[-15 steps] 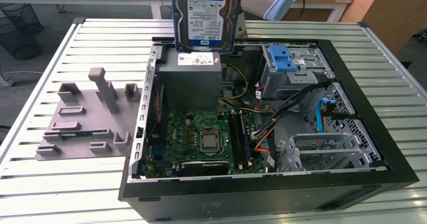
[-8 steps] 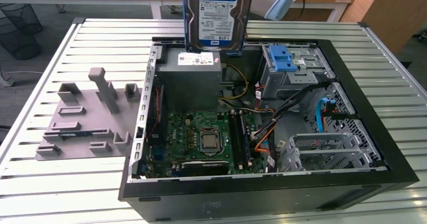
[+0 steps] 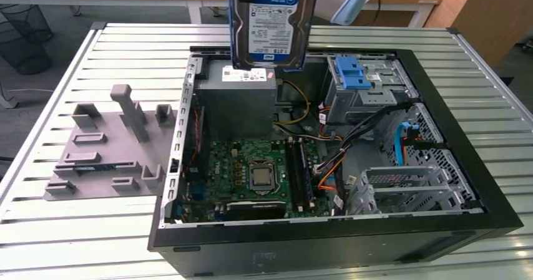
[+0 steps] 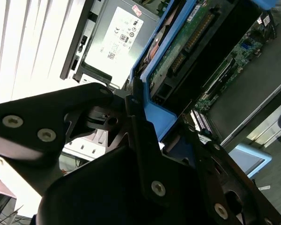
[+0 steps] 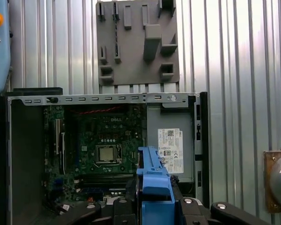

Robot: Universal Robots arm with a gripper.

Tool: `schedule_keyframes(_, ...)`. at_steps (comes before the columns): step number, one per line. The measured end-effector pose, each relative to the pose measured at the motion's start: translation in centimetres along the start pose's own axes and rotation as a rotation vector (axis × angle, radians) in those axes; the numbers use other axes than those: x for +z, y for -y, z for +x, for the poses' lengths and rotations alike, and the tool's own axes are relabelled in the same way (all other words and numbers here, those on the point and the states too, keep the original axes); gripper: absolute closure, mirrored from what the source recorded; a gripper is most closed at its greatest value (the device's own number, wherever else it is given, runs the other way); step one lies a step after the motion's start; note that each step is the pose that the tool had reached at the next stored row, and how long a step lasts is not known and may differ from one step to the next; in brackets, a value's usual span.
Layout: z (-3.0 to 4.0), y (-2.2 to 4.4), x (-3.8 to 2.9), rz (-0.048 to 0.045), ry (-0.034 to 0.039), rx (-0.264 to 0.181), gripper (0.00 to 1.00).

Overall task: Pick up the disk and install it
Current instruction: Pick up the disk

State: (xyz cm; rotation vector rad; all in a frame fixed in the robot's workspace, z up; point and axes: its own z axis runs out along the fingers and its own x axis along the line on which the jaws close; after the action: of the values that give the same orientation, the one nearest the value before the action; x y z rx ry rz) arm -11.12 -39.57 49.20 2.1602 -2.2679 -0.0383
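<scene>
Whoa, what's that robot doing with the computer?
The robot arm's claw grips the disk by its blue frame and holds it upright in the air above the open computer case. It hangs over the grey power-supply box and is not in the case yet.

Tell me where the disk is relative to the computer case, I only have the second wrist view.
Observer: In the exterior view the disk hangs upright, label showing, above the grey power supply inside the open case.
Operator: Any drive cage nearby?
Observer: A metal drive cage with a blue latch sits in the case, at the exterior view's right of the disk.
Operator: Anything beside the case?
Observer: A grey fixture plate lies on the slatted table at the exterior view's left of the case.
</scene>
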Motion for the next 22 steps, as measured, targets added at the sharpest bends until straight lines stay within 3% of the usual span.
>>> schedule_keyframes(12, 1.62, 0.08, 0.02, 0.0000, 0.0000, 0.001, 0.64)
schedule_keyframes(22, 1.93, 0.37, 0.13, 0.0018, 0.0001, 0.001, 0.64)
